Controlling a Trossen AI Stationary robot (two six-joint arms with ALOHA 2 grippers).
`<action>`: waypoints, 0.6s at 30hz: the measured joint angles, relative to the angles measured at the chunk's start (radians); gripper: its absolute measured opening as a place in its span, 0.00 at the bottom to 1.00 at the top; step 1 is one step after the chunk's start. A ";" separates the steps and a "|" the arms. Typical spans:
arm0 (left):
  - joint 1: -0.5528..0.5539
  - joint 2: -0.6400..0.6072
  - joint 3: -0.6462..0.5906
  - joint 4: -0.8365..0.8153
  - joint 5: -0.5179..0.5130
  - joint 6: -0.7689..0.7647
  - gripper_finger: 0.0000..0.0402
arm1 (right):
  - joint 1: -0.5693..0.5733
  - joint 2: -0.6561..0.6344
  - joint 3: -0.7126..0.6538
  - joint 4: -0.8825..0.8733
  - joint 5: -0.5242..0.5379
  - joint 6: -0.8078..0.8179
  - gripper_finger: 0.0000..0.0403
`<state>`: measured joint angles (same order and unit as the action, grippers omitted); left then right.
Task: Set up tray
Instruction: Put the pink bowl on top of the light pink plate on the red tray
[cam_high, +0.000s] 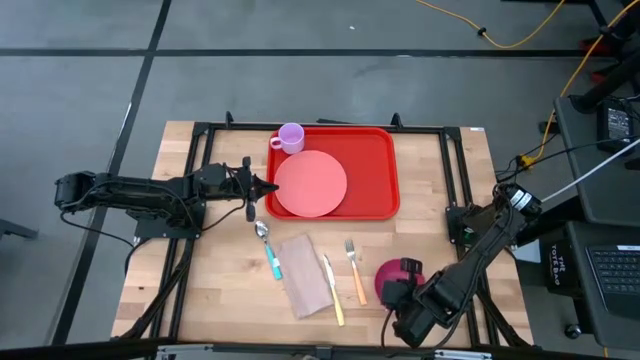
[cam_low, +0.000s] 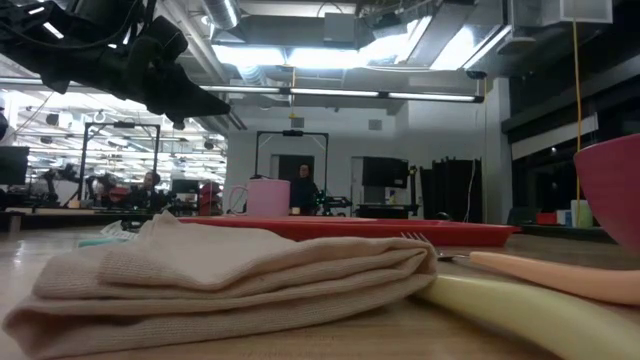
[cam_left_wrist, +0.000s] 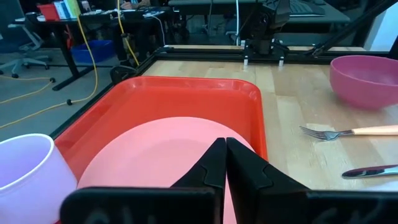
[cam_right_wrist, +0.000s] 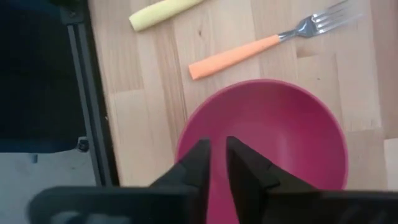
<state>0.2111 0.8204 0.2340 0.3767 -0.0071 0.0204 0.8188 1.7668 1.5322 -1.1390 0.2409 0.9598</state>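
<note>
The red tray (cam_high: 375, 165) lies flat at the table's far middle. On it rest a round pink plate (cam_high: 310, 183) and, in its far left corner, a lilac cup (cam_high: 291, 137). My left gripper (cam_high: 268, 186) is shut and hangs above the plate's left edge, well off the table in the low view (cam_low: 205, 100); the left wrist view shows its fingers (cam_left_wrist: 225, 158) over the plate (cam_left_wrist: 161, 149). My right gripper (cam_right_wrist: 218, 155) stands over the magenta bowl (cam_high: 388, 272) near the table's near right, pointing down into the bowl (cam_right_wrist: 280, 137), its fingers a narrow gap apart.
In front of the tray lie a teal-handled spoon (cam_high: 268, 247), a folded beige napkin (cam_high: 305, 274), a yellow-handled knife (cam_high: 333, 292) and an orange-handled fork (cam_high: 355, 270). A black frame (cam_high: 455, 170) runs around the table, and people and benches show in the room beyond.
</note>
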 joint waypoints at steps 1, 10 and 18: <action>0.000 0.000 0.000 0.000 0.000 0.000 0.01 | 0.000 0.000 0.000 -0.001 0.000 0.000 0.19; 0.000 0.000 0.000 0.000 0.000 0.000 0.02 | 0.000 0.024 0.000 0.024 0.006 0.003 0.44; 0.000 0.000 0.000 -0.005 0.000 0.000 0.02 | 0.000 0.107 -0.001 0.038 -0.100 0.004 0.51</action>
<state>0.2111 0.8207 0.2340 0.3715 -0.0071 0.0208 0.8185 1.8736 1.5314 -1.1014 0.1406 0.9642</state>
